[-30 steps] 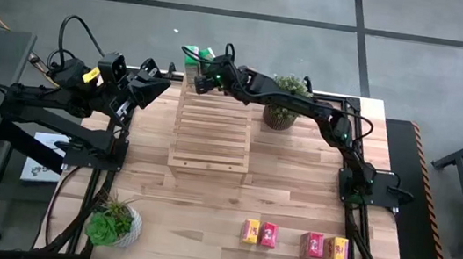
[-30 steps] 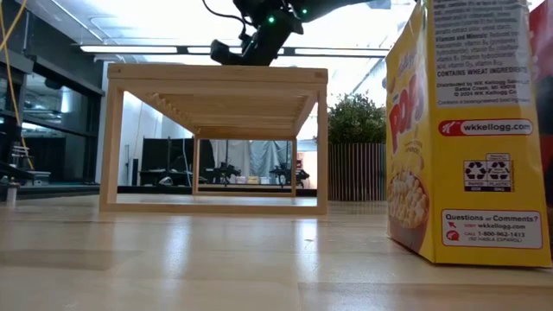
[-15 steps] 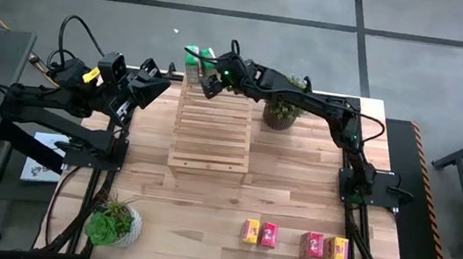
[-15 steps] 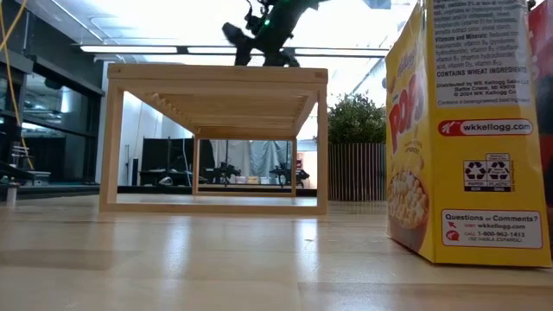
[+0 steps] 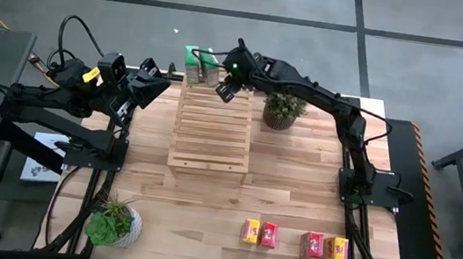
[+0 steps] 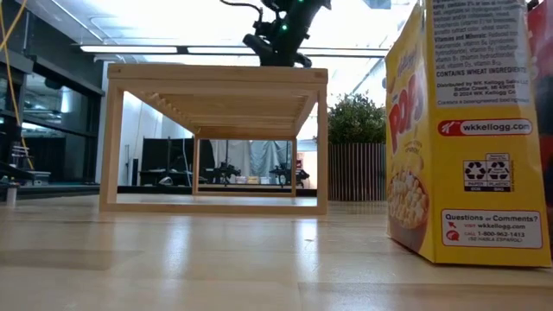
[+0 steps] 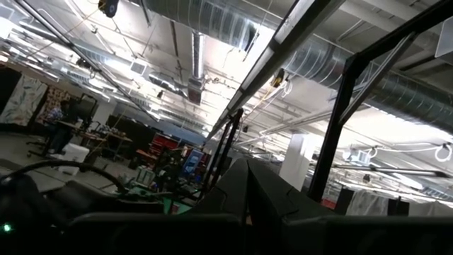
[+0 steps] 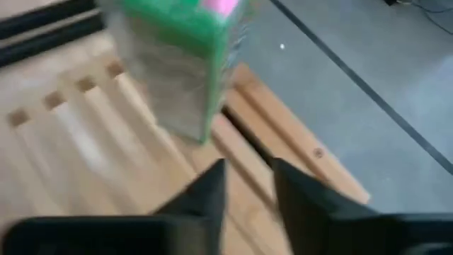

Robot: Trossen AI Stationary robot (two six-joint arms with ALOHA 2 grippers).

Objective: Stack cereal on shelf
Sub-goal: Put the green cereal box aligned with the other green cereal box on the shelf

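The light-wood slatted rack (image 5: pixel 212 127) stands in the middle of the table; it also shows in the low view (image 6: pixel 216 138). Two green cereal boxes (image 5: pixel 201 66) stand upright on its far end, near the left corner; one shows in the right wrist view (image 8: pixel 185 67). My right gripper (image 5: pixel 227 90) hangs just right of them above the rack's far end, open and empty (image 8: pixel 248 191). Two yellow boxes (image 5: pixel 250 231) (image 5: pixel 339 249) and two red boxes (image 5: pixel 269 234) (image 5: pixel 312 245) stand in a row near the table's front right. My left gripper (image 5: pixel 155 85) waits at the far left, shut.
A potted plant (image 5: pixel 282 109) stands right of the rack's far end, under my right arm. Another plant (image 5: pixel 112 224) sits at the near left corner. In the low view a yellow box (image 6: pixel 467 130) stands close to the camera.
My right gripper has drawn away from the green boxes toward the table's right edge, along the rack's far end. The green boxes stay upright on the rack.
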